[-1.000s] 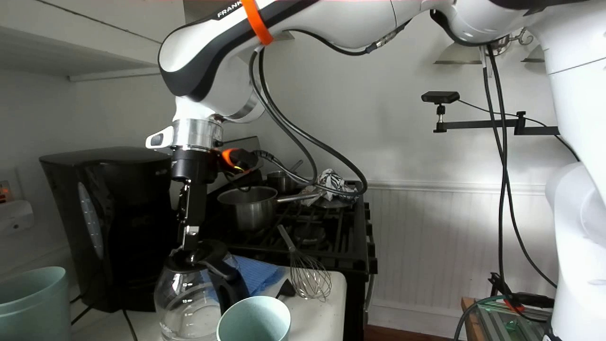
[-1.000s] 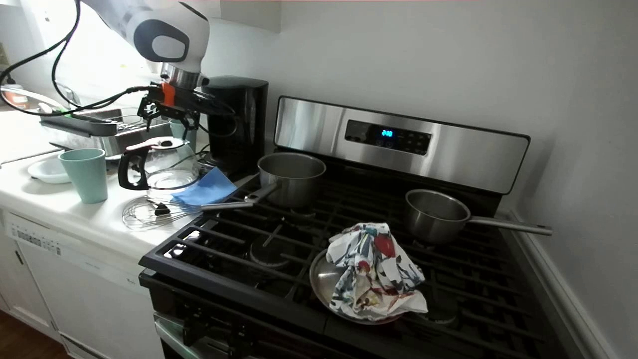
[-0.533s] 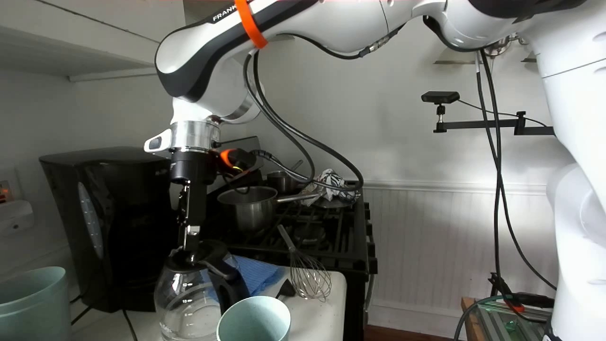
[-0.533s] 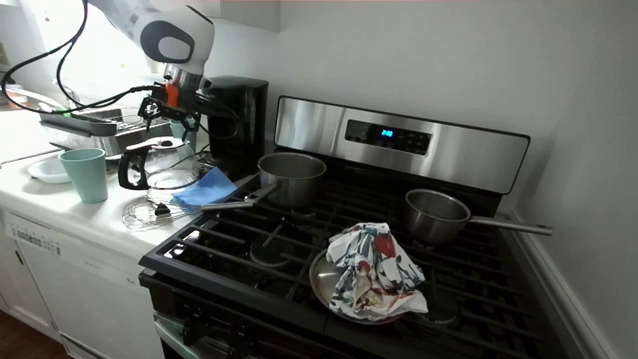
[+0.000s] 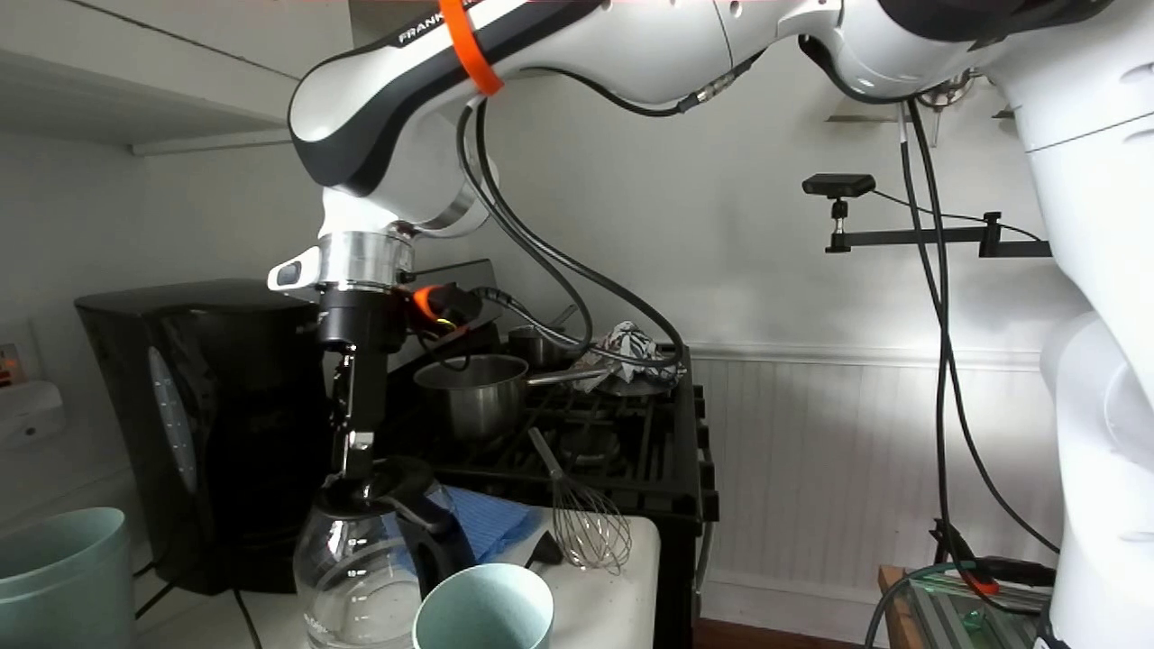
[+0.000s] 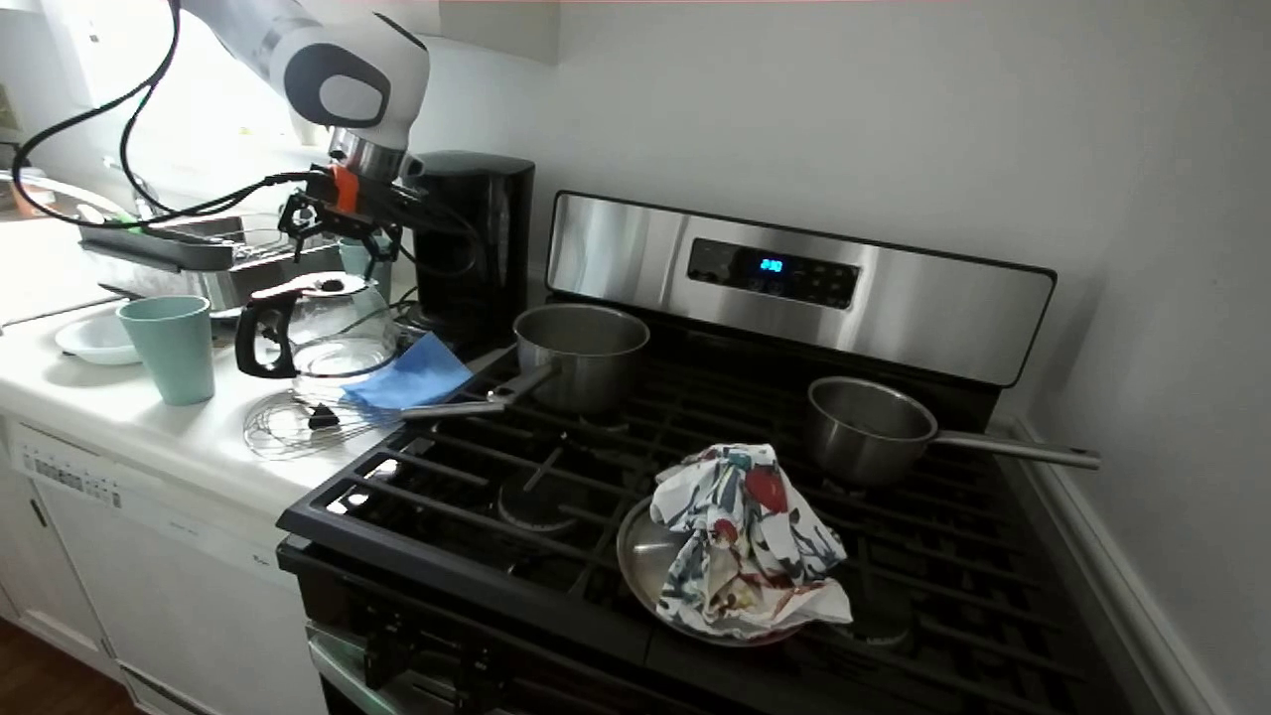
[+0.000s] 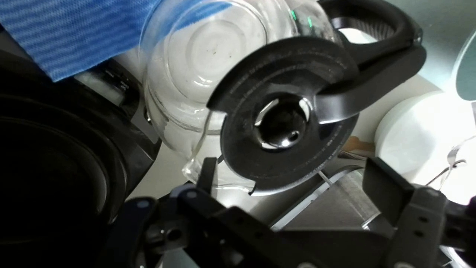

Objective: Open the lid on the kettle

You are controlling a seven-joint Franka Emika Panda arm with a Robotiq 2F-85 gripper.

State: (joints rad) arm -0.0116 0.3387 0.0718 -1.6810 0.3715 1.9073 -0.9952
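Note:
The kettle is a clear glass carafe on the counter, seen in both exterior views [image 5: 347, 577] [image 6: 343, 350] and in the wrist view [image 7: 219, 48]. Its dark round lid [image 7: 245, 149] lies over the mouth, with a shiny dark centre. It also shows in both exterior views [image 5: 347, 501] [image 6: 338, 286]. A black handle [image 7: 372, 87] joins it at one side. My gripper [image 7: 295, 178] is open and empty. In an exterior view the gripper [image 6: 334, 262] hangs just above the lid, fingers pointing down. In the wrist view the fingers stand apart below the lid's lower edge.
A teal cup [image 5: 487, 608] stands close by the kettle's handle. A black coffee machine [image 5: 216, 433] stands behind. A blue cloth [image 6: 412, 375] and a whisk [image 6: 298, 427] lie beside the kettle. A steel pot [image 6: 581, 362] sits on the stove. A dish rack [image 6: 179, 248] stands behind.
The arm and gripper have shifted slightly, left in an exterior view that looks along the counter and slightly right in the view over the stove. The kettle and lid have not moved.

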